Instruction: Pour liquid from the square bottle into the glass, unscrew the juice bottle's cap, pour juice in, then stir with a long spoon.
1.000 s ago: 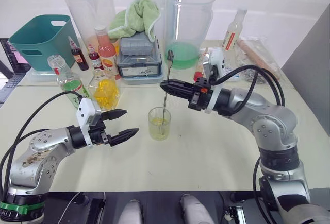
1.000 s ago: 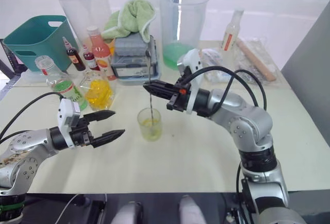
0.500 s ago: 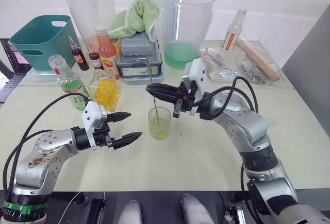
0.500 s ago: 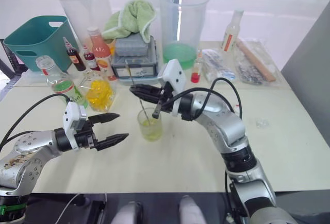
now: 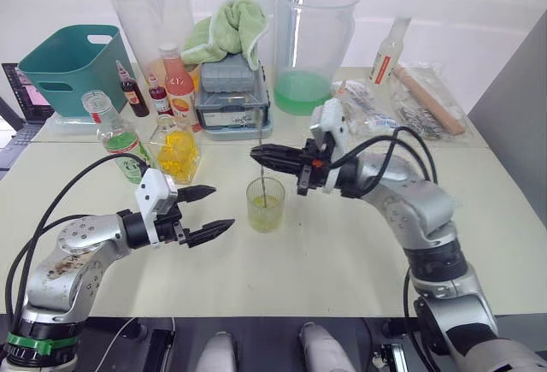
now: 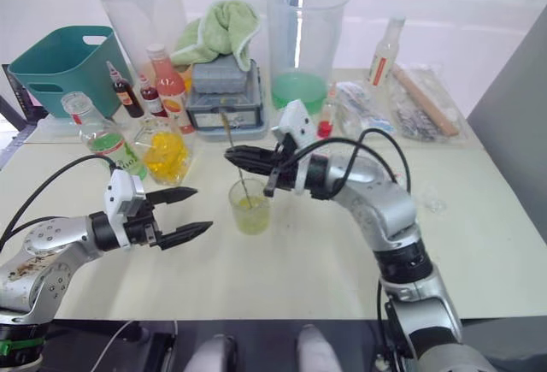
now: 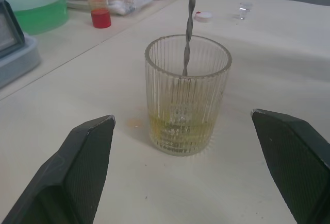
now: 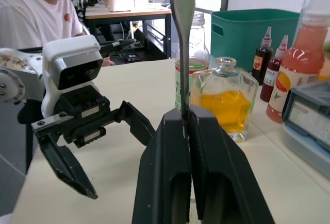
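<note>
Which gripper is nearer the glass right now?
Right. The right gripper is just above the glass, shut on the long spoon dipping into it; the left gripper hangs open beside it, apart.

I work at a cream desk (image 5: 342,252) in what looks like a robotics lab inside an open office. Along the desk's far edge stand two big plastic pitchers (image 5: 314,43), a teal bin (image 5: 64,64), a green towel (image 5: 224,30) and a grey box (image 5: 231,90), staged like test props. A laptop (image 5: 19,90) sits off the desk's left edge. My right wrist camera catches a person in a white T-shirt (image 8: 36,23) seated beside me, with more desks (image 8: 126,12) and a white box (image 8: 119,0) behind.
</note>
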Action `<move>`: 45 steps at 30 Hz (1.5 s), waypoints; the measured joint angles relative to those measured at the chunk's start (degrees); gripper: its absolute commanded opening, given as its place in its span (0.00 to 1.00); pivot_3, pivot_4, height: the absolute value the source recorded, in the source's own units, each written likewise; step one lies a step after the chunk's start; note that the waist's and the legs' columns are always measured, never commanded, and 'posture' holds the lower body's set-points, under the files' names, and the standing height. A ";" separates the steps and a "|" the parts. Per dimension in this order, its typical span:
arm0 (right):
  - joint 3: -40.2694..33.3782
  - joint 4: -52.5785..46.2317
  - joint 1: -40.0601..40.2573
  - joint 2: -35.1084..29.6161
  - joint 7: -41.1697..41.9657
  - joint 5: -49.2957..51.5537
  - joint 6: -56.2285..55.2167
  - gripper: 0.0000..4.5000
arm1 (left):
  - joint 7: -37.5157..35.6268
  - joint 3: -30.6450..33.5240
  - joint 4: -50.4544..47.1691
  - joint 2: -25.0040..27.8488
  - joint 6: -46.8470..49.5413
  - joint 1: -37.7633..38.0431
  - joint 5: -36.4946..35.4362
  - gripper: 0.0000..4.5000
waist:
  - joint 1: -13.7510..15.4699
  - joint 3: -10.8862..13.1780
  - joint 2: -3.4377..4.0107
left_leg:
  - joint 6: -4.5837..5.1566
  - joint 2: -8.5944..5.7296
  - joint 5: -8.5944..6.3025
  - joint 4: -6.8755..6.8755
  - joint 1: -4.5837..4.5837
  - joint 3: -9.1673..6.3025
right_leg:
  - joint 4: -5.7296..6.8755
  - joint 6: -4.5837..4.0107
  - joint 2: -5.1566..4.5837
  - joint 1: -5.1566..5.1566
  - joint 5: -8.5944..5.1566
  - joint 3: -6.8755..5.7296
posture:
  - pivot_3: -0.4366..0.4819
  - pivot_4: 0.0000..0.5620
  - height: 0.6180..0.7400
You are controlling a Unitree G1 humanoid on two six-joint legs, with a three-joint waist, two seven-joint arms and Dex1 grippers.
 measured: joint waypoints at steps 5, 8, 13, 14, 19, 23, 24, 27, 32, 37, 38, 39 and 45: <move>0.29 0.04 -1.72 -3.90 2.86 -1.37 0.82 0.00 | -1.37 -0.54 0.16 0.01 -0.50 -0.01 0.67 0.99 | -0.26 0.00 0.00 | 0.00 0.01 0.00 -0.02 0.02 0.01 | 0.02 0.14 0.02 -0.03 -0.12 0.00 | 0.48 0.27 0.90; 0.76 1.98 -2.57 -3.67 3.44 -4.03 -1.65 0.00 | -1.68 -0.54 0.93 0.02 -1.15 -0.05 1.03 0.99 | -0.16 0.00 0.00 | 0.00 0.01 0.00 -0.02 0.03 0.02 | 0.02 0.14 0.01 -0.02 -0.12 0.00 | 0.48 0.27 0.90; 1.16 4.56 -3.41 0.25 3.29 -5.23 -4.49 0.00 | -1.72 -0.55 1.18 0.03 -1.32 -0.47 1.08 0.99 | -0.15 0.00 -0.01 | 0.00 0.01 0.00 0.00 0.01 0.01 | 0.02 0.11 0.01 -0.03 -0.10 0.00 | 0.48 0.27 0.90; 0.94 4.68 -3.57 0.98 3.06 -5.10 -4.45 0.00 | -1.67 -0.56 1.23 0.02 -1.31 -0.61 1.10 0.99 | -0.14 0.00 -0.01 | 0.00 0.01 0.00 0.00 0.01 0.01 | 0.03 0.09 0.01 -0.02 -0.09 0.00 | 0.48 0.27 0.90; 0.12 3.50 -4.90 2.91 2.71 -2.51 -1.68 0.00 | -1.34 -1.26 1.29 0.02 -1.25 -1.74 1.17 0.99 | -0.12 0.00 -0.01 | 0.00 0.01 0.00 0.00 0.00 0.00 | 0.03 -0.07 0.01 -0.03 0.00 0.00 | 0.48 0.27 0.90; 0.06 1.74 -4.89 1.41 2.96 -0.60 3.01 0.00 | -1.24 -1.64 1.61 0.02 -1.25 -2.49 1.36 0.99 | -0.13 0.01 0.00 | 0.00 0.01 0.00 -0.01 0.00 0.00 | 0.03 -0.06 0.01 -0.03 0.00 0.00 | 0.48 0.27 0.90; 0.04 1.14 -4.90 0.66 3.26 0.07 4.50 0.00 | -1.20 -1.77 1.62 0.01 -1.25 -2.57 1.52 0.99 | -0.14 0.01 0.00 | 0.00 0.01 0.00 -0.01 0.00 0.00 | 0.03 -0.06 0.01 -0.03 0.00 0.00 | 0.48 0.27 0.90; 0.06 0.31 -4.91 -2.24 4.28 0.45 7.24 0.00 | -1.10 -2.55 1.63 -0.14 -1.25 -2.64 2.03 0.99 | -0.10 0.01 0.00 | 0.00 0.01 0.00 -0.01 0.00 0.00 | 0.02 0.02 0.01 -0.03 -0.05 0.00 | 0.48 0.27 0.90; 0.27 0.34 -6.19 -5.69 5.47 -1.96 6.34 0.00 | -0.82 -3.11 1.63 -0.44 -1.25 -2.90 2.36 0.99 | -0.12 0.01 0.00 | 0.00 0.01 0.00 -0.01 0.00 0.00 | 0.02 0.14 0.02 -0.04 -0.12 0.00 | 0.48 0.27 0.90; 0.21 3.03 -6.85 -3.97 4.94 -4.71 2.32 0.00 | -0.54 -3.13 1.58 -0.44 -1.21 -2.92 2.36 0.99 | -0.23 0.01 -0.01 | 0.00 0.01 0.00 -0.01 0.00 0.01 | 0.03 0.14 0.02 -0.05 -0.12 0.00 | 0.48 0.27 0.90; 0.21 3.58 -6.92 -3.00 4.83 -4.94 1.45 0.00 | -0.44 -3.13 1.55 -0.44 -1.19 -2.92 2.36 0.99 | -0.21 0.01 -0.01 | 0.00 0.01 0.00 -0.01 0.00 0.01 | 0.03 0.14 0.02 -0.05 -0.12 0.00 | 0.48 0.27 0.90; 0.21 3.80 -6.95 -2.26 4.70 -5.08 1.04 0.00 | -0.35 -3.14 1.51 -0.44 -1.19 -2.91 2.36 0.99 | -0.17 0.01 -0.01 | 0.00 0.01 0.00 -0.01 -0.01 0.01 | 0.03 0.12 0.01 -0.05 -0.11 0.00 | 0.48 0.27 0.90; 0.00 2.87 -7.03 2.65 3.72 -2.97 2.49 0.00 | -0.17 -3.12 1.47 -0.43 -1.18 -2.88 2.35 0.99 | -0.17 0.01 0.00 | 0.00 0.01 0.00 -0.01 -0.03 0.00 | 0.03 -0.06 0.01 -0.05 0.00 0.00 | 0.48 0.27 0.90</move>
